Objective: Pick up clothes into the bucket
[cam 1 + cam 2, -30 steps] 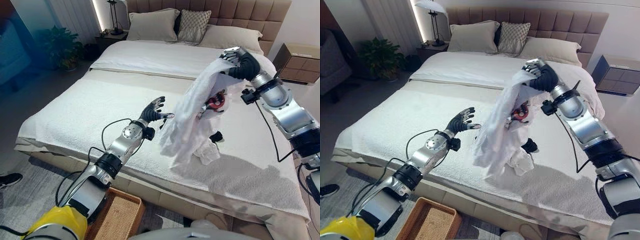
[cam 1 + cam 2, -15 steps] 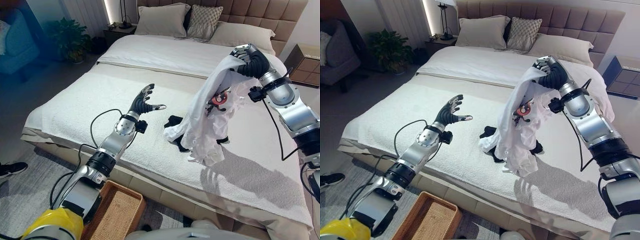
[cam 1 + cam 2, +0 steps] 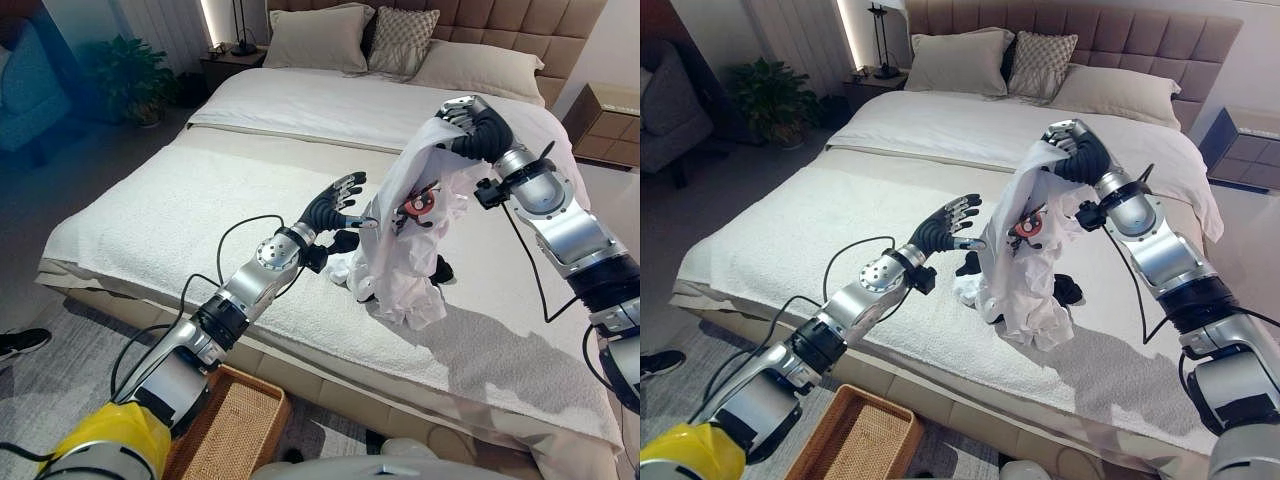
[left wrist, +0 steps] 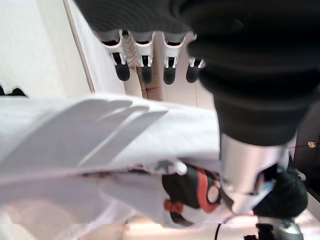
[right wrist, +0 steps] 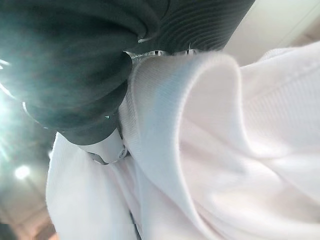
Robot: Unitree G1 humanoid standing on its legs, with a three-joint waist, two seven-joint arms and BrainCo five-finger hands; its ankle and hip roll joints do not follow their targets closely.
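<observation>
My right hand (image 3: 478, 127) is raised over the bed (image 3: 170, 215), shut on the top of a white shirt (image 3: 398, 255) with a red and black print. The shirt hangs down, its lower end bunched on the bedspread. In the right wrist view the white cloth (image 5: 220, 150) is wrapped against that hand (image 5: 75, 65). My left hand (image 3: 335, 206) is open with straight fingers (image 4: 144, 70), just left of the hanging shirt at mid-height. A dark garment (image 3: 346, 241) lies on the bed under the shirt. The wicker basket (image 3: 236, 432) stands on the floor by the bed's near edge.
Pillows (image 3: 312, 38) line the headboard. A nightstand (image 3: 604, 125) stands at the right and another with a lamp (image 3: 880, 45) at the left, beside a plant (image 3: 130, 78). A person's shoe (image 3: 16, 346) shows on the floor at the left.
My left hand has swung right, from open bedspread to right beside the hanging shirt. The right hand has kept the shirt raised and brought it slightly left.
</observation>
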